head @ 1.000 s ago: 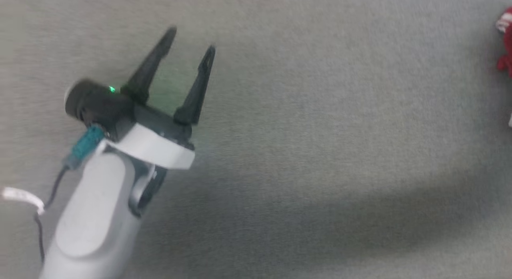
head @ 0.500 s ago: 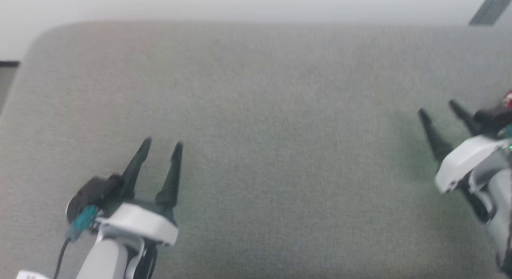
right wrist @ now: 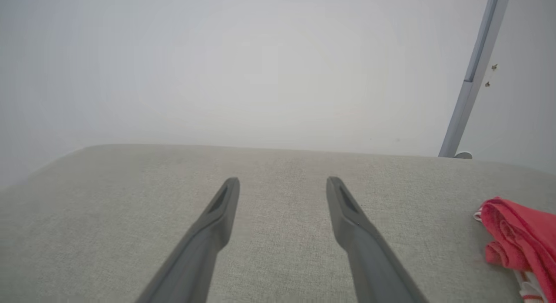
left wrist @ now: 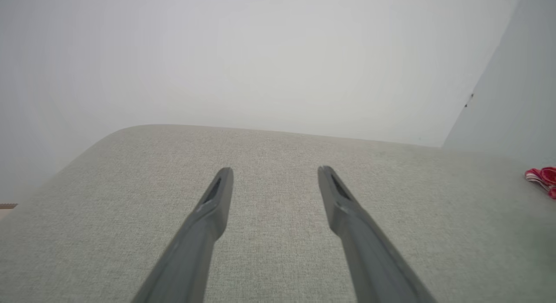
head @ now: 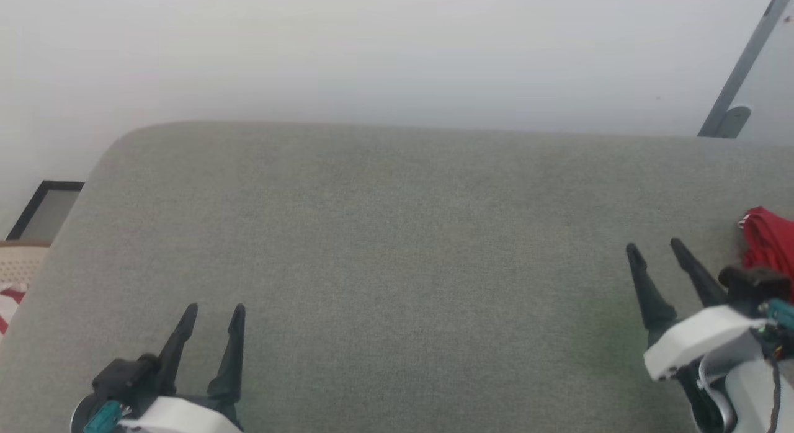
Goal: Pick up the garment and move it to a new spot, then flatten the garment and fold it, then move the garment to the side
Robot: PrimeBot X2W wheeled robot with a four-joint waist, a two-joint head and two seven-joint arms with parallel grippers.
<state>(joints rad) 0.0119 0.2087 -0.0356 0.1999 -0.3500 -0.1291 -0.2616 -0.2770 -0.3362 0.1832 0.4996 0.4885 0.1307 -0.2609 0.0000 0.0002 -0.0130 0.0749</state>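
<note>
Left gripper (head: 215,307): being held spread and empty over grey fabric surface (head: 397,253). Right gripper (head: 652,244): being held spread and empty likewise. Red garment (head: 769,237): being supported, bunched, on the same surface, just right of the right gripper.

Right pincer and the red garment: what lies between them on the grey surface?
Nothing. In the right wrist view the grey surface between the right pincer and the garment is bare.
</note>
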